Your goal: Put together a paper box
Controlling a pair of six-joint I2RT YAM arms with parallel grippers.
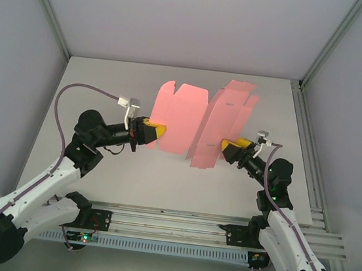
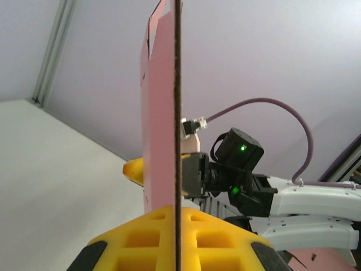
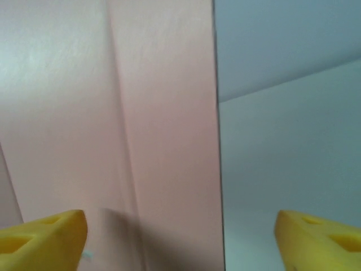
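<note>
I have the box (image 1: pixel 181 119) held up over the middle of the table (image 1: pixel 101 86). It is not a box yet. It is a pink sheet with flaps, and it looks bent along a crease near its middle. I cannot tell if its low edge touches the table.

The left gripper (image 1: pixel 157 132) is over the left half of the table. Its yellow fingers (image 2: pixel 141 237) are squeezed tight on one side of the sheet. In the left wrist view the thin card runs straight up from between them. I think I hold it this way so the sheet can't drop to the table, and so both faces are free to push on.

The right gripper (image 1: pixel 227 145) is over the right half of the table, at the other side of the sheet. Its jaws are spread wide. In the right wrist view the card's edge sits in the gap between them and nothing pinches it, so this gripper is holding nothing. I guess it is lined up like this to bite that side next, so I can fold along the crease.

Holding the sheet up makes sense to me. Thin card lying flat on the table is hard to get fingers under.
</note>
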